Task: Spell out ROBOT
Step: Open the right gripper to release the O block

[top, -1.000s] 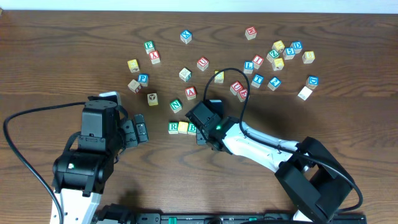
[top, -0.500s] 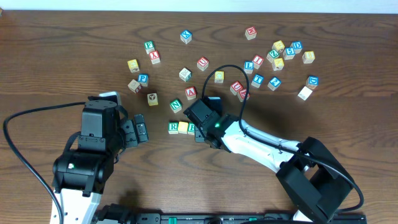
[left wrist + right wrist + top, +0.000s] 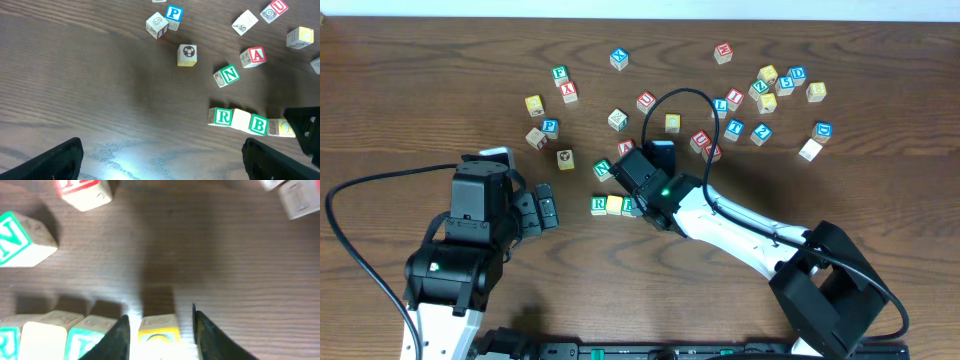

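Since a second ago the right arm (image 3: 740, 232) has swung a little forward and to the left. Its cable loop (image 3: 672, 96) now arches higher, so the lone yellow cube (image 3: 672, 122) behind it shows whole. The left arm (image 3: 460, 250) and all the cubes lie as they did.

Nearest the robot, the left hand (image 3: 546, 206) hangs over bare wood with its fingers spread fully wide, holding nothing.

Just beyond it, the right hand (image 3: 161, 335) stands partly open above the yellow O cube (image 3: 159, 326). The fingers are up above the cube, not beside it, so the cube is not clamped.

That cube ends a row lying on the surface (image 3: 400, 100): the R cube (image 3: 223, 117), the plain yellow cube (image 3: 241, 120), the B cube (image 3: 258, 124), then the O cube, the first three touching and the O cube a small gap apart.

A little farther off lie the tilted N cube (image 3: 229, 75) and the red A cube (image 3: 253, 56). Beyond them the rest of the cubes are scattered, some close together, across the dark wood grain; the blue letters there are too small to read.

A pale strip (image 3: 640, 8) runs along the far edge.
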You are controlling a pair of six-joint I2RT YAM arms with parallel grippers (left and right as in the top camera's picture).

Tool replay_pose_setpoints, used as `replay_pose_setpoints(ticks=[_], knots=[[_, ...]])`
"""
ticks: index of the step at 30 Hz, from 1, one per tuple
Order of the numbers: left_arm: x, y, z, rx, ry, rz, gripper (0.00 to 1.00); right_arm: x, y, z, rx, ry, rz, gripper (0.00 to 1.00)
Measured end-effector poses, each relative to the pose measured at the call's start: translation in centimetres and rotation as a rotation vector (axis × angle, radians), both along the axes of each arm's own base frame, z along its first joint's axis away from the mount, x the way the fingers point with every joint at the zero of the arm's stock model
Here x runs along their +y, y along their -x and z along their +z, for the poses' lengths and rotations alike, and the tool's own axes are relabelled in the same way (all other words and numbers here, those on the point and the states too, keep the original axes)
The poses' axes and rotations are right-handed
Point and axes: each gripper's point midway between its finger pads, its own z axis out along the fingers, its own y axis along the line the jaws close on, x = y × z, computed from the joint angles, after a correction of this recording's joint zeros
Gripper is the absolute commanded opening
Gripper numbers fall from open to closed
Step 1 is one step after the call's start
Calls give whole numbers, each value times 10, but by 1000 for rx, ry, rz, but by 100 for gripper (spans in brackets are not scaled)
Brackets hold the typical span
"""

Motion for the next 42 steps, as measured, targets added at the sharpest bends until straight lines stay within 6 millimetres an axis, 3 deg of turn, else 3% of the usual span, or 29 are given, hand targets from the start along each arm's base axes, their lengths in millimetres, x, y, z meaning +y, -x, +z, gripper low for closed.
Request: replay_pose_setpoints(ticks=[7, 17, 29, 42], knots=[[0, 0, 0, 0, 0, 0, 100, -18, -5, 1, -23, 67, -36, 2], [0, 0, 0, 0, 0, 0, 100, -45, 10, -6, 52, 155, -84, 1], [0, 0, 0, 0, 0, 0, 100, -27, 20, -8, 72, 108, -56, 1], [0, 0, 0, 0, 0, 0, 100, -21, 19, -10, 68, 75, -51, 1]])
